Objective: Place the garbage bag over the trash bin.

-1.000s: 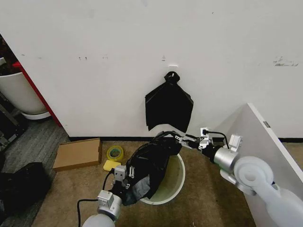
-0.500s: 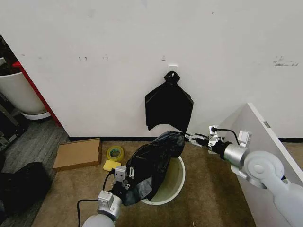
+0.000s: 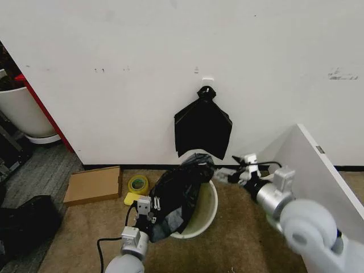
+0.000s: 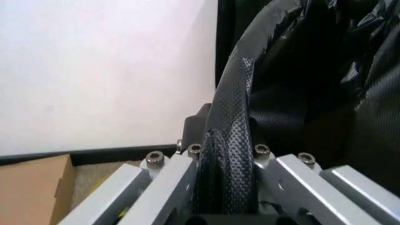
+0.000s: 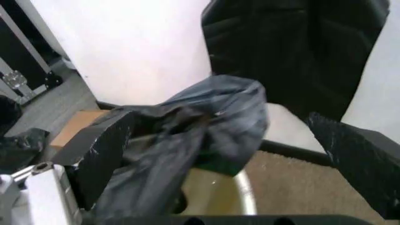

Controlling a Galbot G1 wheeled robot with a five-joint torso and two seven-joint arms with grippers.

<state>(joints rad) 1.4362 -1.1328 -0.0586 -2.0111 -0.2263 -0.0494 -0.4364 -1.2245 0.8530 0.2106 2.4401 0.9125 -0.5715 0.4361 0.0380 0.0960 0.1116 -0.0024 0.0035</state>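
The cream-white trash bin [image 3: 209, 206] stands on the carpet by the wall. The glossy black garbage bag [image 3: 177, 195] is draped over its left rim and hangs partly inside. My left gripper [image 3: 149, 215] is at the bin's near-left side, shut on a fold of the garbage bag [image 4: 228, 136]. In the left wrist view that fold runs between the jaws of the left gripper [image 4: 226, 161]. My right gripper [image 3: 235, 173] hovers to the right of the bin's far rim, open and holding nothing. In the right wrist view the right gripper [image 5: 218, 126] has its fingers [image 5: 100, 152] spread wide, with the bag [image 5: 206, 124] and the bin's rim [image 5: 248, 199] beyond them.
A flat black knotted bundle [image 3: 203, 128] hangs on the wall right behind the bin. A cardboard box [image 3: 94, 185] and a yellow tape roll [image 3: 137, 183] lie to the left. A white panel [image 3: 310, 165] leans at the right. A larger white tub [image 3: 25, 111] stands far left.
My right gripper stayed open and rose a little near the bag's edge. The bag's top slumped left onto the bin. The left gripper kept its hold.
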